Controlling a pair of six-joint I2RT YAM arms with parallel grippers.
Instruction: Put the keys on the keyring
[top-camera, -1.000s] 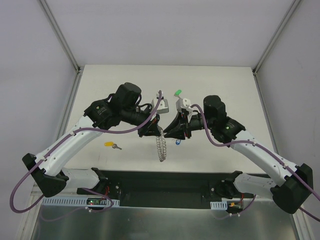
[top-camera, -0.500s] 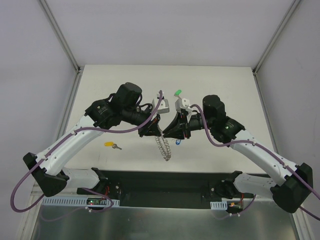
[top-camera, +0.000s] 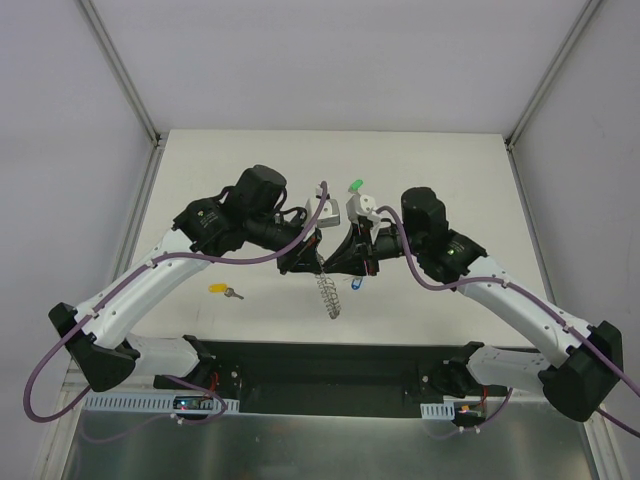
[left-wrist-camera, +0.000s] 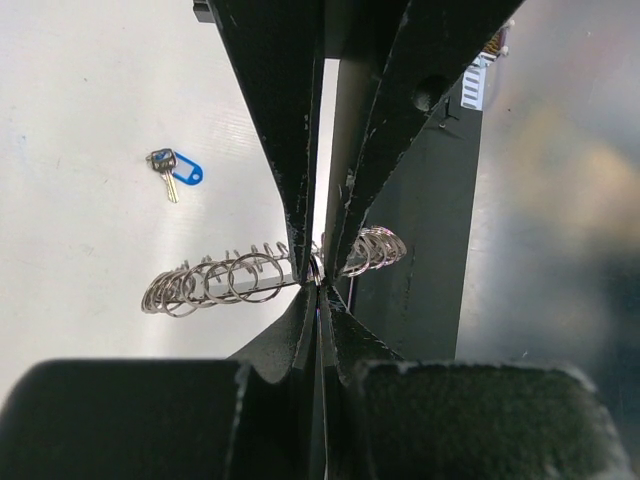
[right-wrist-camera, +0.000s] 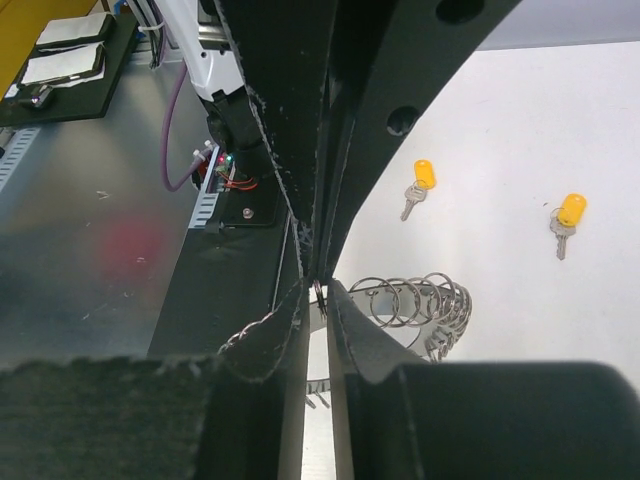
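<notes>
Far left, a yellow key (top-camera: 222, 290) lay flat on the table (top-camera: 450, 170), well apart from the action. The right wrist view showed a second yellow key (right-wrist-camera: 566, 218) near it, and both lay loose.

The left gripper (left-wrist-camera: 318, 280) was clamped fully shut on the keyring (left-wrist-camera: 215, 282), pinching it partway along its run of loops. The ring hung clear of the table with its loops fanning out either side of the fingers. We judged that hold was meant to steady the ring and present it to the other arm.

The right gripper (right-wrist-camera: 318, 285) sat tip to tip with the left one at the ring. Its jaws were nearly together with a thin slit left and a wire loop right at the tips. We couldn't tell whether it actually gripped that loop. No key was in it.

The blue key (left-wrist-camera: 178, 172) lay on the table under the right arm, near the ring but not touching it. The green key (top-camera: 354, 186) lay further back, beyond the right wrist.

No key was on the ring that we could see. The two wrists crowded the ring, leaving little room to bring a key in.
</notes>
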